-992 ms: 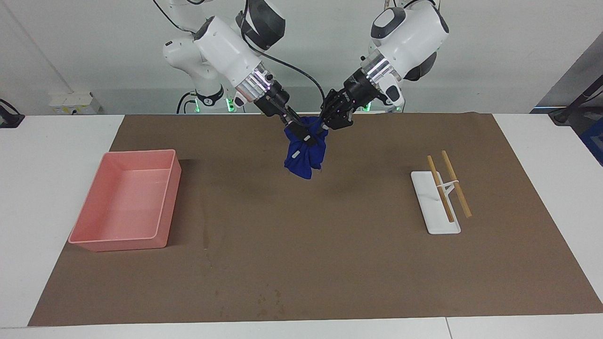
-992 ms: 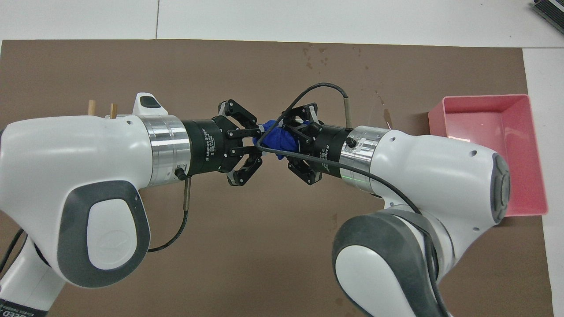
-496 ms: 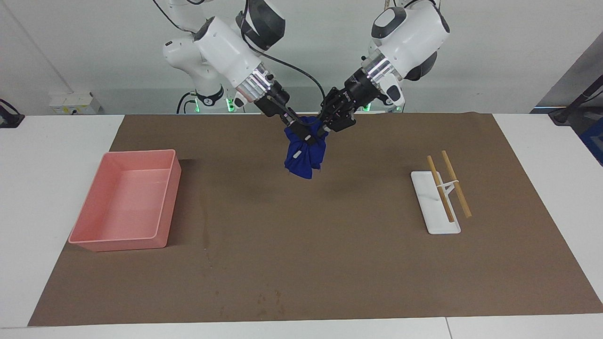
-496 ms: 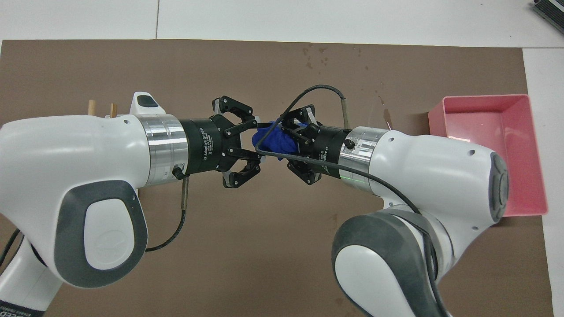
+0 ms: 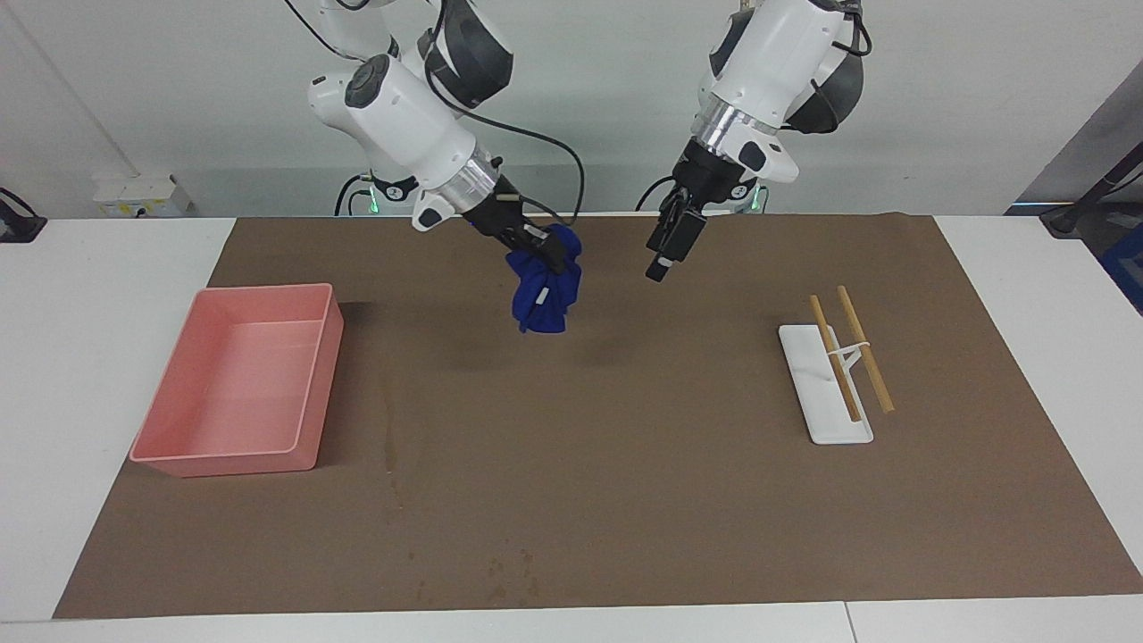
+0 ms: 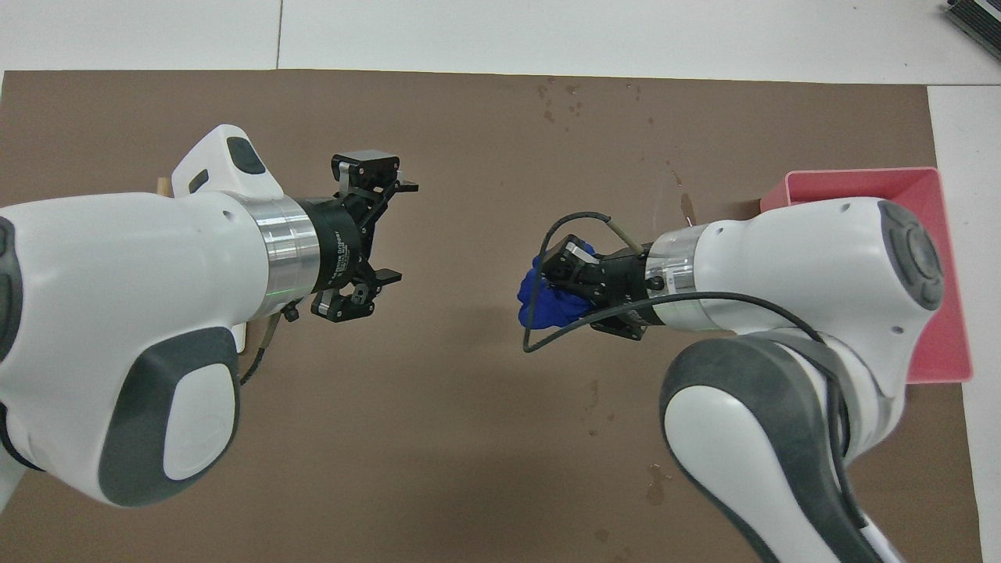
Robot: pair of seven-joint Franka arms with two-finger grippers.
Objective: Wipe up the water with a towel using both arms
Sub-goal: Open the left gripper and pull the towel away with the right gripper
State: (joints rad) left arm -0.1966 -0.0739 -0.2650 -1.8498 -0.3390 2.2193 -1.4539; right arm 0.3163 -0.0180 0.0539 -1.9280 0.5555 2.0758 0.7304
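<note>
The royal-blue towel (image 5: 555, 311) hangs as a wrinkly lump from my right gripper (image 5: 541, 279), which is shut on it above the brown mat (image 5: 625, 464), near the mat's middle on the robots' side. It also shows in the overhead view (image 6: 543, 306) at the right gripper (image 6: 566, 275). My left gripper (image 5: 665, 257) is open and empty in the air beside it, clear of the towel (image 6: 397, 231). The water is a faint streak (image 5: 390, 433) beside the pink bin, with tiny spots (image 5: 511, 572) at the mat's edge farthest from the robots (image 6: 565, 100).
A pink bin (image 5: 223, 464) stands at the right arm's end of the mat (image 6: 860, 181). A white tray (image 5: 808, 393) with two wooden sticks (image 5: 864, 348) lies toward the left arm's end. White table (image 5: 89, 357) surrounds the mat.
My left gripper has let go of the towel and drawn away toward its own side. My right gripper has swung the towel toward the pink bin's end.
</note>
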